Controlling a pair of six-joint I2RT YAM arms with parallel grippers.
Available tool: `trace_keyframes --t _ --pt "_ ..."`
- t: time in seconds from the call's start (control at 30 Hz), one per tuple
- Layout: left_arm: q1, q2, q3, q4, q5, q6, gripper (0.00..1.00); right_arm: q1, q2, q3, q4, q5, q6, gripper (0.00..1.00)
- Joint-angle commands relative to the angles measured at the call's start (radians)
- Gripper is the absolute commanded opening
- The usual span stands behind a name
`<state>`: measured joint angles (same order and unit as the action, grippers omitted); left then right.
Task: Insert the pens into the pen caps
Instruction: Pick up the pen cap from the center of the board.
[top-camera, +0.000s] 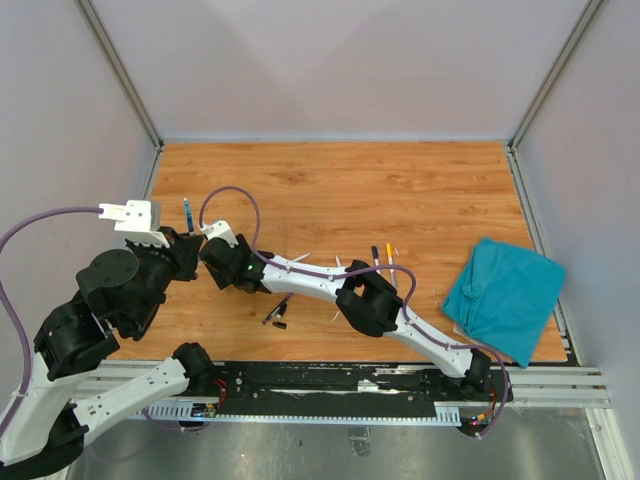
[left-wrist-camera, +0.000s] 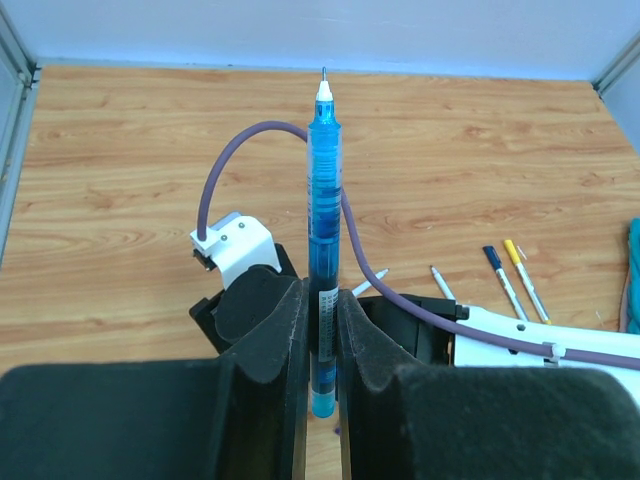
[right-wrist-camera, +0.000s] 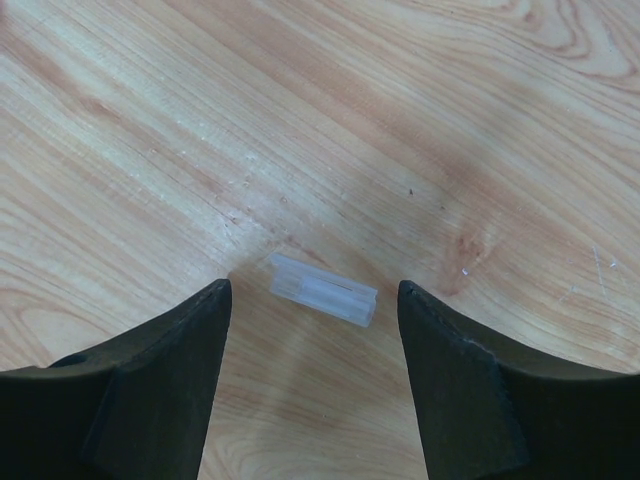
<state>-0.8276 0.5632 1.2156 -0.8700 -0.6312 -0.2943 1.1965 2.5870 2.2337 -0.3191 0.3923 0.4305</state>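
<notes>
Worktop (top-camera: 400, 190) reads as wood: warm orange grain with a low sheen, and close up, fine scratches and pale scuffs. The blue pen (left-wrist-camera: 323, 200) is glossy, see-through plastic with a white tip and a tiny metal point. Left claw (left-wrist-camera: 322, 300): matt black, faintly grainy. Right claw (right-wrist-camera: 313, 290): the same dull black. The clear cap (right-wrist-camera: 322, 291) is frosted translucent plastic. The purple cable (left-wrist-camera: 215, 185) has a smooth, rubbery-looking sheath. On the right, the teal cloth (top-camera: 505, 295) is soft, matt, creased fabric. Near edge, the rail (top-camera: 560, 385) is grey metal.
</notes>
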Motion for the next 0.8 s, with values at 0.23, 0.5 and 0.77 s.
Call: trace_keyframes --t 0.23,0.5,0.77 --pt "0.004 0.005 0.028 0.012 0.021 0.004 0.01 -0.002 0.023 -0.011 -0.023 -0.012 0.040 0.56" --pt "0.004 0.001 0.027 0.012 0.031 -0.002 0.00 -0.002 -0.012 -0.071 0.010 -0.021 0.041 0.37" --pt "0.004 0.004 0.026 0.016 0.040 -0.007 0.01 -0.002 -0.075 -0.152 0.059 -0.053 0.008 0.35"
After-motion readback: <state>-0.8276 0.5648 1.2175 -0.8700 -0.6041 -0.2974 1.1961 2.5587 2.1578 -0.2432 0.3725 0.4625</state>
